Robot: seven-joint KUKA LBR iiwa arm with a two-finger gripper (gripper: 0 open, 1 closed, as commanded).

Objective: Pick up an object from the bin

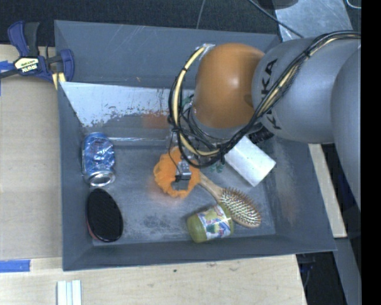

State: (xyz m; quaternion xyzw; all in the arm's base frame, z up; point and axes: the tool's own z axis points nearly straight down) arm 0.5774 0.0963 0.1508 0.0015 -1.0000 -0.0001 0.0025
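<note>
My gripper is on the orange lump in the middle of the bin. I can't tell if it is spread or pinching. I should squeeze gently and stay off the brush.

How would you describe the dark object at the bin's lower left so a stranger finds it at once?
Along the left wall of the grey metal bin two things lie, one below the other. The lower one, under the crushed shiny blue can, is a flat black oval brush. It alone is dark and matte.
</note>
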